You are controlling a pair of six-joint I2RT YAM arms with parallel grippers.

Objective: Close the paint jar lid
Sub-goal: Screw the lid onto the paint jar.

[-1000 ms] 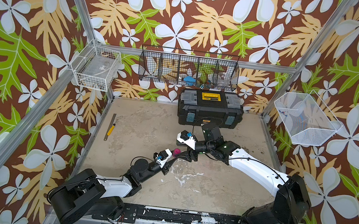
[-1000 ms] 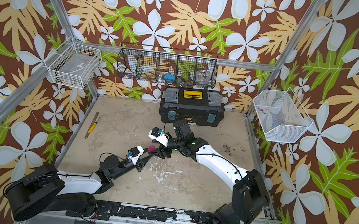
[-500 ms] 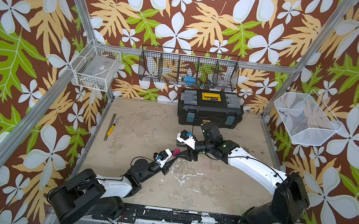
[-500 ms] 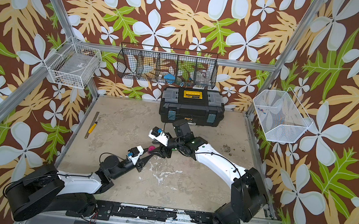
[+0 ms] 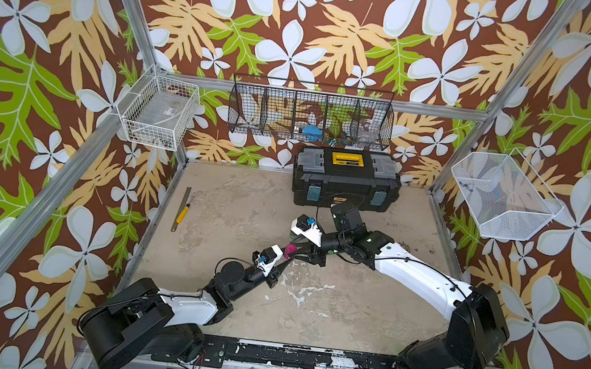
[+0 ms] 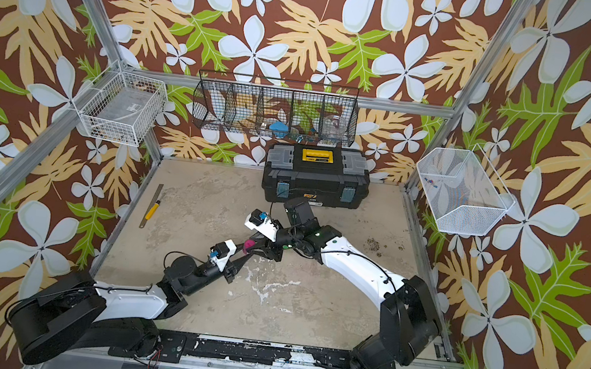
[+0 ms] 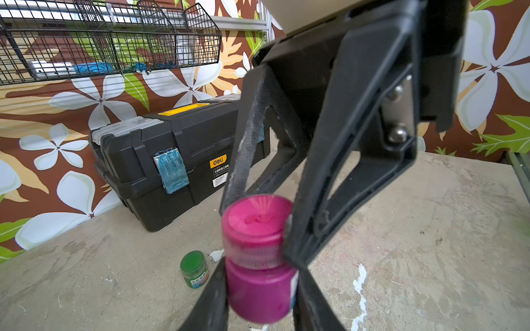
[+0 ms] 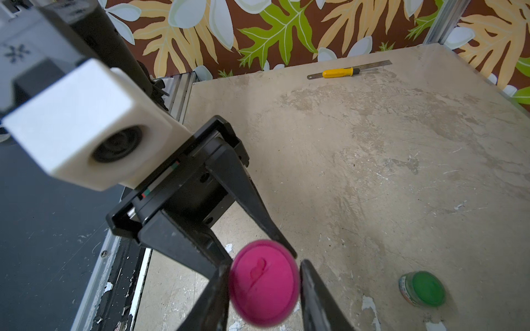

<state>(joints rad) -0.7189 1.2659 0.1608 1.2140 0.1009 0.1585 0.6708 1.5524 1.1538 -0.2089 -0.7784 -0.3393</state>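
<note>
Small round magenta plastic paint jar (image 7: pixel 259 289), upright, over the ctr of the surface where two robot arms meet. In both top views the paint jar (image 5: pixel 292 249) (image 6: pixel 250 244) is only a pink spot btwn the arm tips. Its round pink lid (image 7: pixel 255 226) sits on the jar's neck; can't tell if it is fully seated.

Left hand (image 7: pixel 259 286) is clamped on the jar's body, one black finger per side. Right hand (image 8: pixel 263 272) comes from above, w/ its black triangular fingers (image 7: pixel 344 177) on opposite sides of the lid, closing on it.

Near the held jar, a small green-lidded jar (image 7: pixel 194 268) stands on the beige, stained surface (image 5: pixel 239 201), apart from both hands. Black plastic toolbox w/ yellow handle (image 5: pixel 346 178) stands at the back edge. Steel ruler (image 5: pixel 188 194) lies by the left edge, w/ a yellow-handled tool (image 8: pixel 339 72) alongside. Black wire basket w/ compartments (image 5: pixel 311 113) hangs on the back wall. White wire basket (image 5: pixel 158 113) hangs on the left wall, white mesh basket (image 5: pixel 504 196) on the right. Walls carry a brown floral print.
</note>
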